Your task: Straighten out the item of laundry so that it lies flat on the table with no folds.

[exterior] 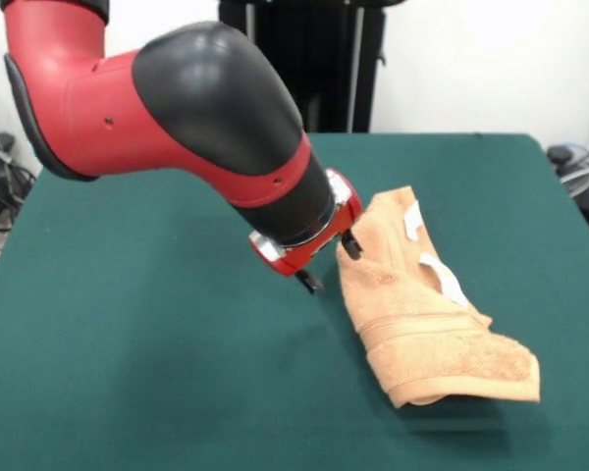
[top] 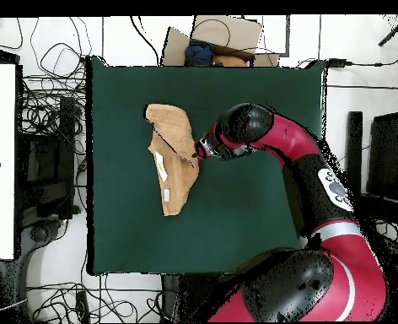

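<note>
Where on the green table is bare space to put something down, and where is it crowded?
In the front view, the table is bare on the whole picture-left half, from under the arm to the near edge. A narrower bare strip runs along the far edge behind the towel. It is crowded at the towel's left edge, where the gripper meets the folded cloth.

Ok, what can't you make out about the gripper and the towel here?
- Gripper: front view shows two dark tips at the towel's edge; whether they pinch cloth is unclear.
- Overhead view: the arm's wrist covers the gripper.
- Towel underside: hidden by its own folds in both views.
</note>
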{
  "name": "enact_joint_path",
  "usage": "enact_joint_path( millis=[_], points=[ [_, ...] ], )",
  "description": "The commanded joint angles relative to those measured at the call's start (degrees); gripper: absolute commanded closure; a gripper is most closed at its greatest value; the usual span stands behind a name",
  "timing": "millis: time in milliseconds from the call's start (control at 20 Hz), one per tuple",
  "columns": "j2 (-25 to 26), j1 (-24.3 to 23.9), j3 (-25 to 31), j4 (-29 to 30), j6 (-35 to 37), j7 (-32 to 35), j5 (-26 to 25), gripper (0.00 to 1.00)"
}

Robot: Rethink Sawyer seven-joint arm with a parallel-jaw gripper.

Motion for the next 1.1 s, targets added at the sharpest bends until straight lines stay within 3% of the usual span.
enact_joint_path(
  millis=[50,750,1100],
  points=[
    [-0.63,1.84,-2.71,-5.2,5.55,8.16,0.08,0.0],
    [0.14,6.65,-3.78,-9.14,6.73,12.39,-0.27,0.0],
    [1.53,10.62,-4.0,-9.16,4.25,18.66,3.0,0.0]
  ],
)
